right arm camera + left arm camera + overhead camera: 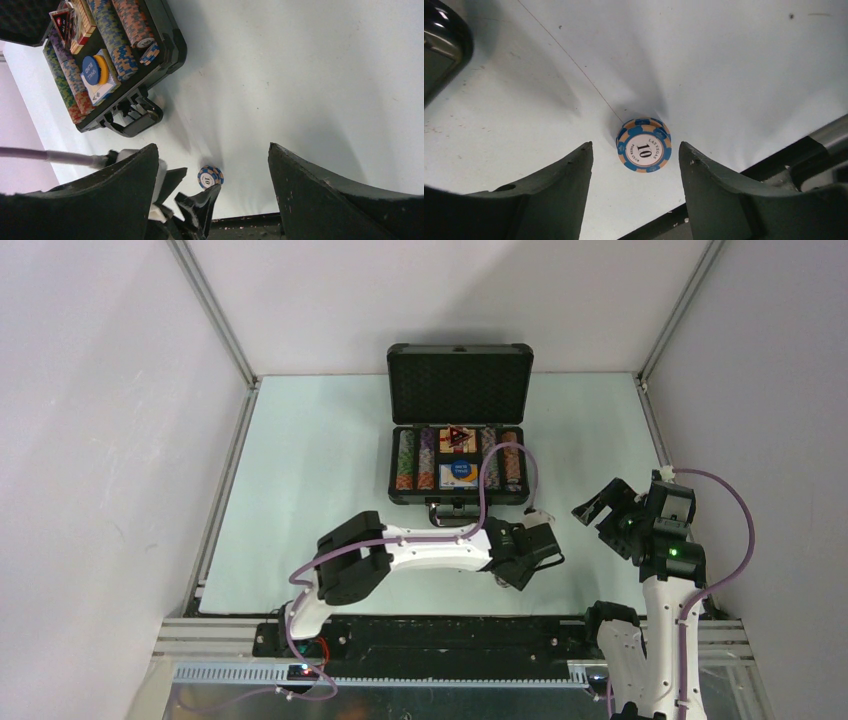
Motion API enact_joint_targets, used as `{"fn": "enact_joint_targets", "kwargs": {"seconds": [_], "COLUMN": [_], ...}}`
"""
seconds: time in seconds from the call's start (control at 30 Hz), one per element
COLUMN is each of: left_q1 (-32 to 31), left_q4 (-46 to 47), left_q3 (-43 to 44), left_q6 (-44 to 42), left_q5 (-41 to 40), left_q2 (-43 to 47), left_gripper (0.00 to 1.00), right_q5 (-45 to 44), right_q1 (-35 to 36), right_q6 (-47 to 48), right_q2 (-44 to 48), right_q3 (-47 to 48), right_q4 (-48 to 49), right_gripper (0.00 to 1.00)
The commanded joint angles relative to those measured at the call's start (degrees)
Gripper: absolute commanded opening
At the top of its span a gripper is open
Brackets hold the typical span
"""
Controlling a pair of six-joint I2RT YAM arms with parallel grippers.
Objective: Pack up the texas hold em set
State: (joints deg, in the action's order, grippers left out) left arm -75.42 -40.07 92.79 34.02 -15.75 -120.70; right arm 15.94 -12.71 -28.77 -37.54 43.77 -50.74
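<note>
Left claw (635,146) was seen partly spread, nothing gripped. A small stack of blue-and-orange chips, the top one marked "10", was sat on the pale surface (734,65) between its fingers (569,185). A gap was left on both sides, so no contact. Whether the top chip lay flat or was tipped could not be told.

Right claw (212,147) was held wide, nothing in it, raised off the surface to the right of the left claw. From its wrist view the same stack (210,176) was seen below and ahead of it, just beside the left claw's fingertips (200,200).

The case (458,380) was placed ahead of both claws, well apart from the stack, with its lid propped upright and its handle (135,117) turned toward the claws. Rows of chips (120,35) were packed inside. A blue button (91,70) was laid against an orange button (103,67) on a white pack. A red card box (62,20) was set further back.

A dark rounded edge (444,45) was caught up-left of the left claw; it could not be identified.
</note>
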Motion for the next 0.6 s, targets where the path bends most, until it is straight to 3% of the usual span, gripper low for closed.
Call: {"fn": "enact_joint_targets", "kwargs": {"seconds": [0.0,0.23,0.43,0.57], "left_q1": [-0.2,-0.2,2.8,9.1], "left_q4": [0.4,4.5,12.0,14.7], "left_q3": [0.7,-5.5,-19.4,-31.1], "left_q6": [-0.5,-2.2,-2.7,-1.9], "left_q5": [-3.4,-7.4,-10.4,-10.2], "left_q2": [7.5,17.3,32.2,43.2], "left_gripper": [0.69,0.76,0.78,0.80], "right_q5": [0.5,0.8,2.7,3.2], "right_q1": [0.1,-0.1,-0.1,0.4], "right_q6": [0.8,0.7,0.3,-0.4], "right_q2": [0.6,1.0,1.4,2.0], "right_q3": [0.7,0.8,0.8,0.8], "right_q4": [0.9,1.3,2.3,3.5], "right_gripper": [0.84,0.84,0.84,0.84]}}
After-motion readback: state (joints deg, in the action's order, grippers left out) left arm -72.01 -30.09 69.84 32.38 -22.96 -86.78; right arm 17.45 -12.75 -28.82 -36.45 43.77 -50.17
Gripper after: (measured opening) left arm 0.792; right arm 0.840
